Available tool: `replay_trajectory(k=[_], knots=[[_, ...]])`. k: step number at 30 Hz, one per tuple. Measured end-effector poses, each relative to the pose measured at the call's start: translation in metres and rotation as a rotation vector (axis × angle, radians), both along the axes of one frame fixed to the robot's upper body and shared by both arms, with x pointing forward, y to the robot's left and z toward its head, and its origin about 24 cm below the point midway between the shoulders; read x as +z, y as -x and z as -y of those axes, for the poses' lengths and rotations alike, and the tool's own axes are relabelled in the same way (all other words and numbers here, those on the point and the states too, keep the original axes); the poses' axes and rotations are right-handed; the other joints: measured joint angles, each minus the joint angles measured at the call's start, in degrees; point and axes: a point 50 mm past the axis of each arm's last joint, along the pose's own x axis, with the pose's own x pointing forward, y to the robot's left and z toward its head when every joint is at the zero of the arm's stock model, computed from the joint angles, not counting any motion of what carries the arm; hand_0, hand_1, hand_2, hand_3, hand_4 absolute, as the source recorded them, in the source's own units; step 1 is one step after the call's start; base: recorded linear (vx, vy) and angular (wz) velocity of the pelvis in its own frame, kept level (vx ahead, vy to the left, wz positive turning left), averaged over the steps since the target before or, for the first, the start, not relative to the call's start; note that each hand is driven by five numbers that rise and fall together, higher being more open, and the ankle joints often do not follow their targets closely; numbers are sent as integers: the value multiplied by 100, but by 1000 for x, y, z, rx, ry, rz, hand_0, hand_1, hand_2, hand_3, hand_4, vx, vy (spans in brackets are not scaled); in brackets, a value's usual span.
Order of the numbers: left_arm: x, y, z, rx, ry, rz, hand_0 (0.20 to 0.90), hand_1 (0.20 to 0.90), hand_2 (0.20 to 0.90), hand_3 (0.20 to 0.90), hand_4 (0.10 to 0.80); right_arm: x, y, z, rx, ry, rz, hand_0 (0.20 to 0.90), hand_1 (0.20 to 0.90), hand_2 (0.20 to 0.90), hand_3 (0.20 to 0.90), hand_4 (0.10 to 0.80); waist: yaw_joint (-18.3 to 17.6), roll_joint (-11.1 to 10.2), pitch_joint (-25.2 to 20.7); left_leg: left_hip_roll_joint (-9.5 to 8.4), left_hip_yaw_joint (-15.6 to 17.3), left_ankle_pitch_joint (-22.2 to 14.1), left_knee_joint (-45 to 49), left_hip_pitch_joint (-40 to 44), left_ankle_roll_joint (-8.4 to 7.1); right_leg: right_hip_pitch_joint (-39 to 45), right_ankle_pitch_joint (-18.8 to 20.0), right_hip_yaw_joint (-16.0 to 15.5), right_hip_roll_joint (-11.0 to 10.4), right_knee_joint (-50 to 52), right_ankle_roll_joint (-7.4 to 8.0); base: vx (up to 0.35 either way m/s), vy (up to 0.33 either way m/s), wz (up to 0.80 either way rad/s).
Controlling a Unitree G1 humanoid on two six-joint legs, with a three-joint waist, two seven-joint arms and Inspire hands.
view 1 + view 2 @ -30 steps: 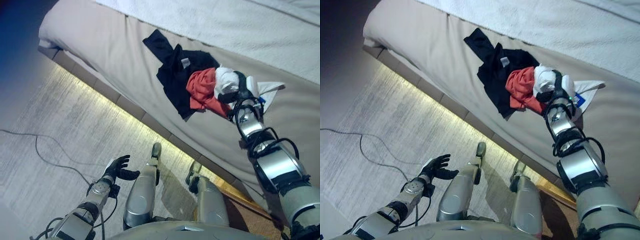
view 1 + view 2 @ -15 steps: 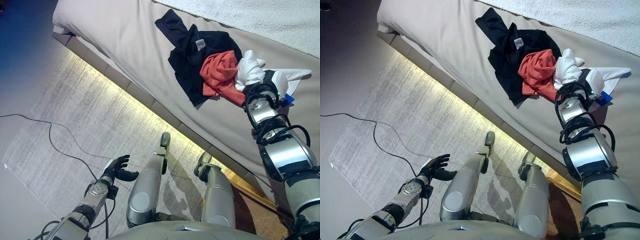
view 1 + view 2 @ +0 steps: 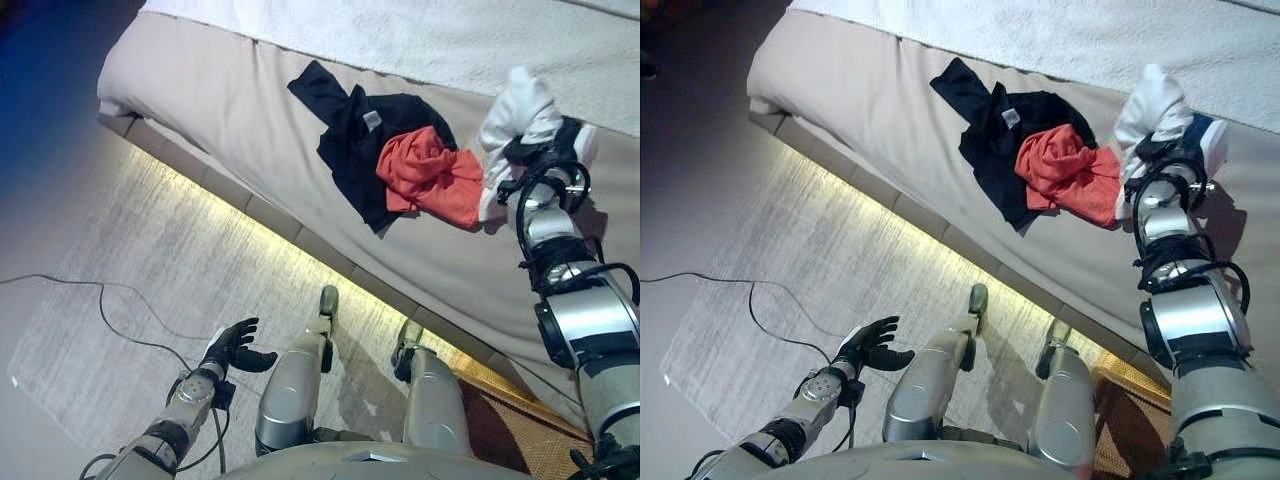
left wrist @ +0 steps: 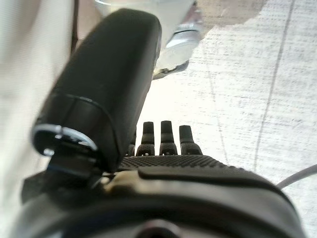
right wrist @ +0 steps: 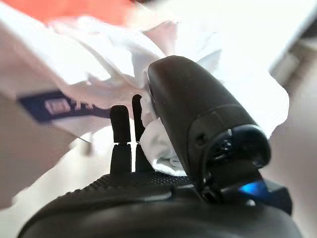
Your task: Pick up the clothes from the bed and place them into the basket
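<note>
Here the right robot hand [image 3: 545, 150] grips the white garment [image 3: 515, 110].

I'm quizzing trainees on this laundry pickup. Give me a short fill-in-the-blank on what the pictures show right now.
1. The right hand is shut on the ____ garment.
2. The red garment lies partly on top of the ____ garment.
3. Both of those garments rest on the ____.
4. The left hand hangs over the floor, open and holding ____.

Missing words: white; black; bed; nothing
</note>
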Motion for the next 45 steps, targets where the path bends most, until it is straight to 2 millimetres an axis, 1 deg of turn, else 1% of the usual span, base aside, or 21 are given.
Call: replay_trajectory(k=[4,10,18,20,21,22,24,25,26,27,29,30,31,33,34,37,40,41,42,44,45], knots=[[-8,16,3,28,-1,-46,900,900,900,900,800,-16,16,5,1,-23,41,300,300,300,200,100,-111,-55,-349,3,33,29,-345,404,3,521,171,-7,105,-623,114,87,-27,-4],[-21,53,-4,56,-52,-137,900,900,900,900,800,-63,47,-7,13,-99,47,300,300,300,200,100,-388,-574,-1008,6,286,29,-792,1109,3,1425,422,63,265,-1657,184,45,-31,-11],[-25,57,2,41,-72,-160,900,900,900,900,800,-99,93,-21,6,-202,111,300,300,300,200,100,-667,-886,-1346,46,475,18,-833,1495,-7,1847,483,268,339,-2015,182,-30,-13,-15],[-26,58,8,47,-63,-161,900,900,900,900,800,-114,102,-26,-7,-235,91,300,300,300,200,100,-700,-953,-1376,13,443,-3,-691,1521,-27,1804,510,483,353,-2038,142,48,67,-51],[-27,61,8,57,-61,-167,900,900,900,900,800,-126,109,-33,-27,-276,78,300,300,300,200,100,-640,-1043,-1410,-20,175,-45,-529,1528,27,1786,522,726,333,-2035,122,7,93,-93],[-28,65,6,72,-69,-171,900,900,900,900,800,-134,111,-42,-33,-309,70,300,300,300,200,100,-616,-1103,-1437,-74,-135,-293,-322,1436,172,1782,578,983,303,-2036,77,-27,129,-133],[-29,71,10,97,-69,-162,900,900,900,900,800,-140,113,-51,-28,-329,61,300,300,300,200,100,-473,-1056,-1543,-524,-1301,-669,-733,1496,253,1514,680,1691,284,-2032,84,-25,158,-173],[-31,74,15,92,-63,-160,900,900,900,900,800,-140,113,-51,-29,-326,61,300,300,300,200,100,-511,-892,-1582,-643,-1348,-644,-881,1462,284,1415,766,1931,384,-2043,153,5,172,-160],[-32,80,16,80,-68,-173,900,900,900,900,800,-144,118,-48,-54,-329,51,300,300,300,200,100,-574,-738,-1608,-570,-1244,-378,-859,1438,431,1423,795,2001,521,-2069,196,-2,167,-114],[-32,79,13,72,-81,-174,900,900,900,900,800,-153,127,-46,-91,-347,24,300,300,300,200,100,-655,-817,-1663,-602,-1145,-381,-880,1483,345,1431,815,2106,476,-2094,240,-56,170,-63],[-28,71,5,54,-95,-154,900,900,900,900,800,-169,147,-35,-177,-383,-3,300,300,300,200,100,-883,-969,-1742,-639,-884,-383,-887,1465,377,1235,770,2151,386,-2018,264,-87,133,-57],[-28,71,2,54,-103,-156,900,900,900,900,800,-173,152,-32,-212,-407,-6,300,300,300,200,100,-879,-1006,-1716,-636,-705,-378,-884,1464,393,1106,773,2058,323,-1893,272,-121,81,-102],[-27,71,-1,55,-109,-160,900,900,900,900,800,-177,155,-30,-234,-422,-17,300,300,300,200,100,-882,-1019,-1710,-616,-364,-341,-881,1480,439,960,798,1659,190,-1771,266,-171,64,-156],[-28,75,-5,63,-118,-174,900,900,900,900,800,-184,159,-25,-255,-432,-46,300,300,300,200,100,-722,-902,-1652,-493,312,-421,-800,1572,567,754,738,383,-229,-1368,355,-199,29,-182],[-28,74,-6,64,-120,-171,900,900,900,900,800,-185,161,-24,-266,-432,-50,300,300,300,200,100,-684,-838,-1619,-440,501,-452,-799,1632,608,737,709,107,-356,-1148,397,-221,-6,-136],[-25,68,-7,68,-121,-148,900,900,900,900,800,-187,162,-25,-293,-428,-56,300,300,300,200,100,-588,-730,-1564,-252,913,-486,-801,1649,674,877,672,-84,-603,-576,447,-288,-44,-84],[-24,64,-6,73,-115,-127,900,900,900,900,800,-195,163,-32,-320,-403,-99,300,300,300,200,100,-160,-656,-1530,94,1318,-472,-719,1651,660,1220,479,-466,-715,-120,674,-171,-225,-71],[-23,64,-8,86,-114,-121,900,900,900,900,800,-197,162,-38,-310,-398,-110,300,300,300,200,100,39,-745,-1529,143,1465,-442,-704,1651,583,1465,571,-667,-693,-619,645,-135,-263,-98],[-22,63,-12,104,-120,-118,900,900,900,900,800,-197,157,-47,-286,-393,-114,300,300,300,200,100,135,-935,-1515,121,1542,-412,-706,1624,418,1728,736,-583,-608,-1338,713,-83,-191,-68],[-25,65,-5,115,-100,-124,900,900,900,900,800,-197,148,-50,-280,-371,-127,300,300,300,200,100,115,-935,-1534,230,1538,-344,-716,1503,138,1955,725,-572,-341,-2030,708,-65,-117,-25],[-26,66,3,116,-77,-124,900,900,900,900,800,-197,148,-48,-295,-364,-136,300,300,300,200,100,112,-872,-1569,351,1484,-319,-769,1443,103,1933,808,-581,-184,-2143,603,-39,-137,-18]])
